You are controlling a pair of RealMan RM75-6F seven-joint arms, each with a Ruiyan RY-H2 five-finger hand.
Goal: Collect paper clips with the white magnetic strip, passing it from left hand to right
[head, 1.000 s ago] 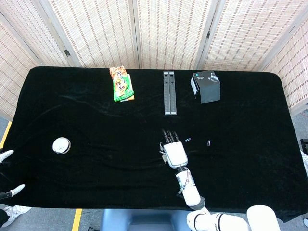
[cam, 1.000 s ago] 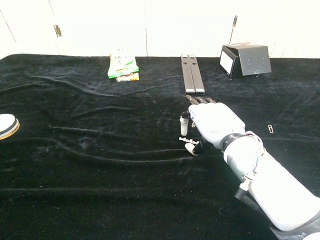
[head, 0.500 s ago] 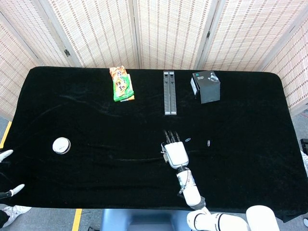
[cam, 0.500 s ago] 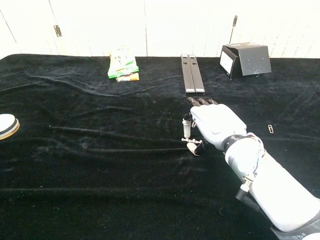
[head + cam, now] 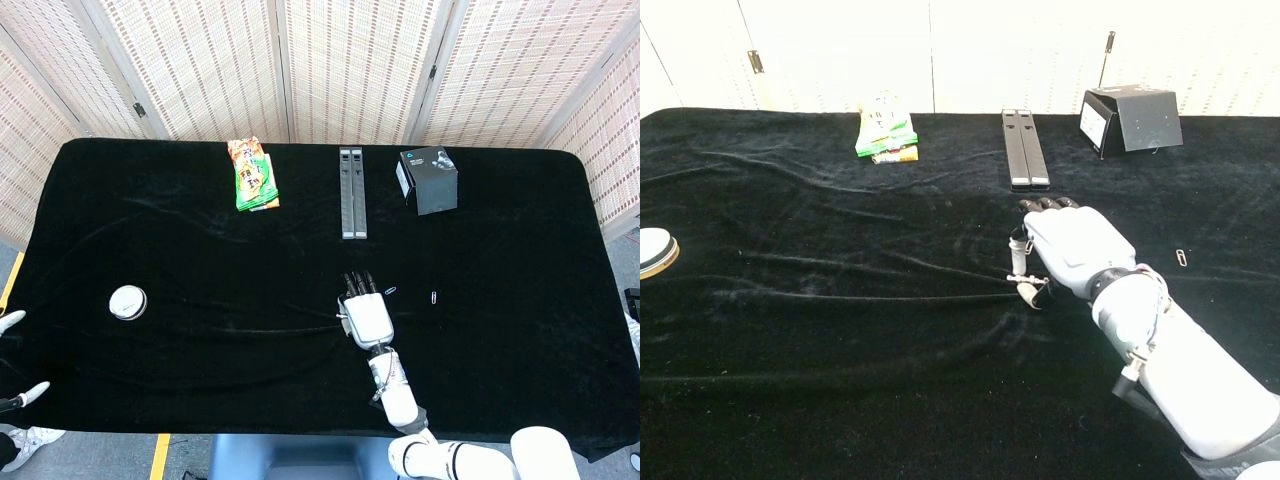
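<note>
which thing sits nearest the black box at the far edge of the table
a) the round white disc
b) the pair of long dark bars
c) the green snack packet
b: the pair of long dark bars lies just left of the black box; the packet and disc are further left.

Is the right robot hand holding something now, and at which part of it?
Yes, a small metal rod, between the tips of the thumb and forefinger. The right robot hand lies on the cloth. The left hand is in view.
</note>
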